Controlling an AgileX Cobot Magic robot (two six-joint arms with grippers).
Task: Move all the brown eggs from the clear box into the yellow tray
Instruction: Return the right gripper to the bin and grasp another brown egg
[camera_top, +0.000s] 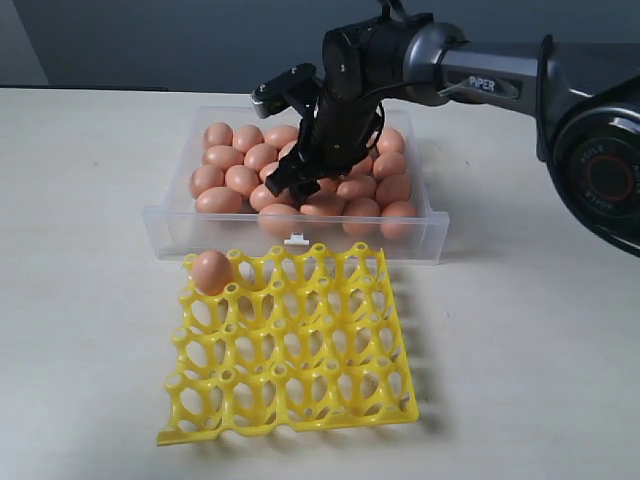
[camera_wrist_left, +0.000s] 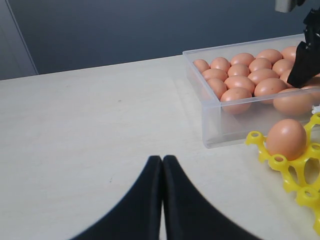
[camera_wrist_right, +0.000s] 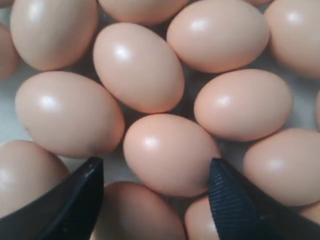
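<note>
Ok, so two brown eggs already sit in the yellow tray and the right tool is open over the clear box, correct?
No, only one brown egg sits in the yellow tray, in a corner cup beside the clear box; the exterior view shows it. The rest holds: the right tool is open over the clear box.

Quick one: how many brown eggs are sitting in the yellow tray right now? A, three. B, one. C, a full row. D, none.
B: a single brown egg sits in a corner cup of the yellow tray, on the side next to the clear box.
</note>
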